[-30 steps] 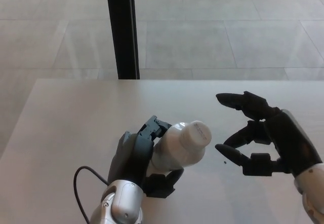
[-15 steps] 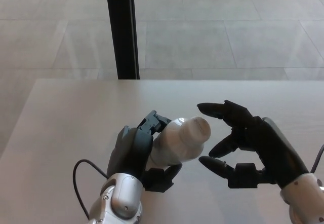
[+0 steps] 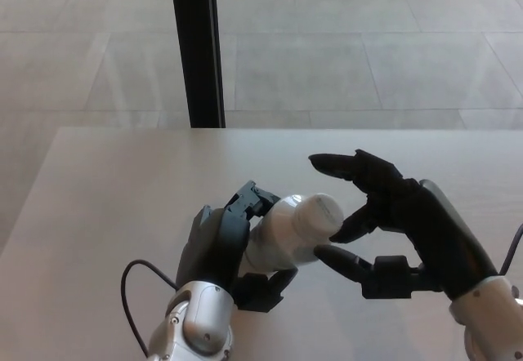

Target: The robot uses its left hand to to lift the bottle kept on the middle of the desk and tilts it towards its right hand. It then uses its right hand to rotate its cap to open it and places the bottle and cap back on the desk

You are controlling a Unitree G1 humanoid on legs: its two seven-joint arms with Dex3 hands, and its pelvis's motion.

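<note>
My left hand (image 3: 225, 251) is shut on a white bottle (image 3: 282, 234), held above the desk (image 3: 106, 206) and tilted so its white cap (image 3: 319, 214) points to the right. My right hand (image 3: 392, 214) is open just right of the cap. Its upper fingers (image 3: 343, 165) arch over the cap and its thumb (image 3: 339, 261) sits below it, close to touching. The bottle's lower body is hidden inside my left hand.
A black vertical post (image 3: 196, 46) stands behind the desk's far edge. Beyond it lies a pale tiled floor (image 3: 368, 51). A black cable (image 3: 135, 296) loops beside my left wrist.
My right hand has moved left toward the bottle, its fingers now framing the cap. The left hand has kept hold of the tilted bottle with little shift.
</note>
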